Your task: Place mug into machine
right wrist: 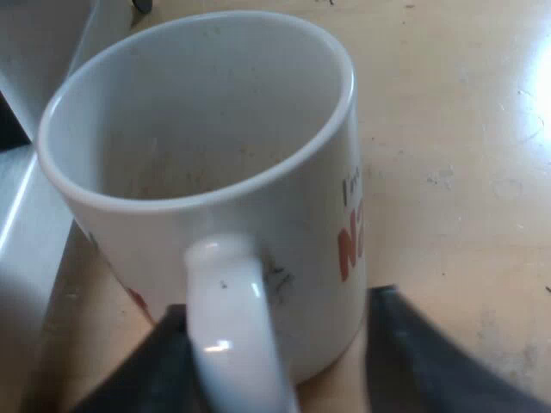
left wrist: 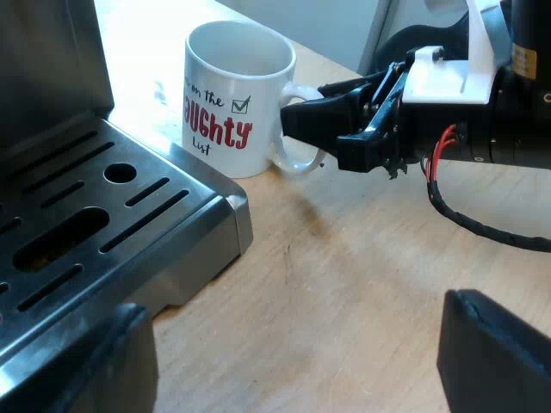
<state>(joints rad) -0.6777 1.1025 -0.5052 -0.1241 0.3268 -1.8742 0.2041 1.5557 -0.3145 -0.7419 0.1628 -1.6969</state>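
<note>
A white mug (left wrist: 234, 95) with red and black lettering stands upright on the wooden table, close beside the corner of the espresso machine's metal drip tray (left wrist: 129, 215). It is empty, with faint stains inside. My right gripper (left wrist: 310, 131) is at the mug's handle (left wrist: 297, 159). In the right wrist view the handle (right wrist: 231, 327) rises between the two fingers of that gripper (right wrist: 275, 366), which stands open with a gap on one side of the handle. My left gripper (left wrist: 301, 370) hangs open above the bare table, a short way from the mug.
The drip tray's slotted grate (left wrist: 77, 232) lies low beside the mug, with the machine's dark front (left wrist: 43, 60) rising behind it. Bare wooden table (left wrist: 344, 284) stretches between my left gripper and the mug.
</note>
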